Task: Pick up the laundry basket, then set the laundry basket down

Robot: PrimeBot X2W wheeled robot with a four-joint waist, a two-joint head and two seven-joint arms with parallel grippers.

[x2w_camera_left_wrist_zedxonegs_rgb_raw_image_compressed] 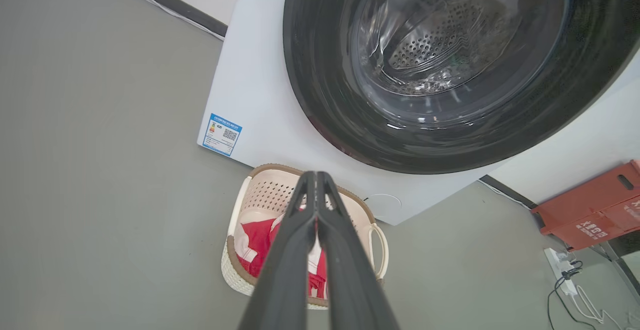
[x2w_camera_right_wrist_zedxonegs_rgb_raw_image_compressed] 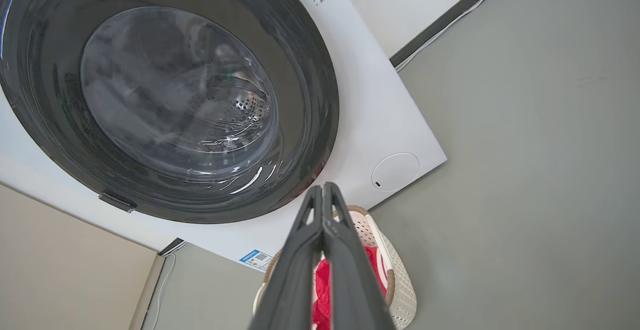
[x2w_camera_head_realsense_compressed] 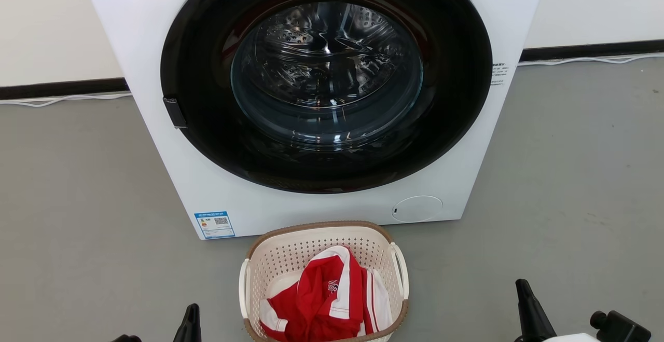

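Laundry basket [x2w_camera_head_realsense_compressed: 290, 252] stood on the grey floor [x2w_camera_head_realsense_compressed: 78, 217] just in front of the white washing machine [x2w_camera_head_realsense_compressed: 218, 202], below its round dark door [x2w_camera_head_realsense_compressed: 207, 139]; whether the brown rim touched the machine's base I could not tell. A red and white garment [x2w_camera_head_realsense_compressed: 321, 305] lay crumpled inside, towards the near end. A white loop handle [x2w_camera_head_realsense_compressed: 402, 269] stood on each side. In the head view the laundry basket lay between the two grippers: the left gripper [x2w_camera_head_realsense_compressed: 192, 324] near its left side, the right gripper [x2w_camera_head_realsense_compressed: 525, 305] further off to its right, both clear of it. In the left wrist view the left gripper [x2w_camera_left_wrist_zedxonegs_rgb_raw_image_compressed: 316, 182] had its dark fingers [x2w_camera_left_wrist_zedxonegs_rgb_raw_image_compressed: 285, 270] pressed together at the tips with nothing between them, pointing over the basket [x2w_camera_left_wrist_zedxonegs_rgb_raw_image_compressed: 262, 197]. The right gripper [x2w_camera_right_wrist_zedxonegs_rgb_raw_image_compressed: 324, 192], in its own wrist view, was likewise closed and empty, its tips showing over the basket's [x2w_camera_right_wrist_zedxonegs_rgb_raw_image_compressed: 404, 290] far rim. A blue label [x2w_camera_head_realsense_compressed: 215, 224] sat at the machine's lower left corner, and a red crate [x2w_camera_left_wrist_zedxonegs_rgb_raw_image_compressed: 595, 210] showed off to one side of the machine, near a white power strip [x2w_camera_left_wrist_zedxonegs_rgb_raw_image_compressed: 562, 265] on the floor
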